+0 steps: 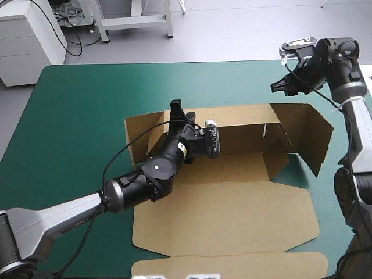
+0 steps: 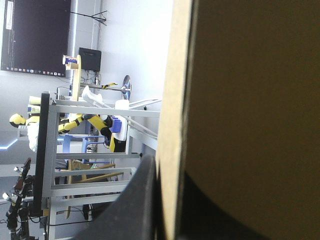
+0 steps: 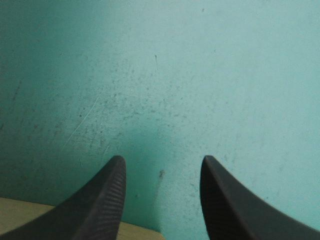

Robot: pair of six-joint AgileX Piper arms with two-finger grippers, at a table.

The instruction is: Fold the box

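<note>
The brown box (image 1: 232, 215) lies in the middle of the table, its long back wall (image 1: 244, 131) raised and its lid flat toward the front. My left gripper (image 1: 176, 110) is shut on the top edge of that wall near its left end. In the left wrist view the board's pale edge (image 2: 172, 100) runs between the black fingers (image 2: 142, 200), one on each side. My right gripper (image 1: 278, 87) hangs open above the teal-green cover just beyond the box's back right corner. The right wrist view shows its gripper (image 3: 162, 160) with nothing between the fingers and a strip of board (image 3: 20, 212) beside it.
The box's right end flap (image 1: 311, 136) stands angled outward and the left end flap (image 1: 139, 136) leans by my left arm. The lid's tuck flap (image 1: 232, 264) reaches the table's front edge. Bare teal-green cover (image 1: 75, 116) lies left of and behind the box.
</note>
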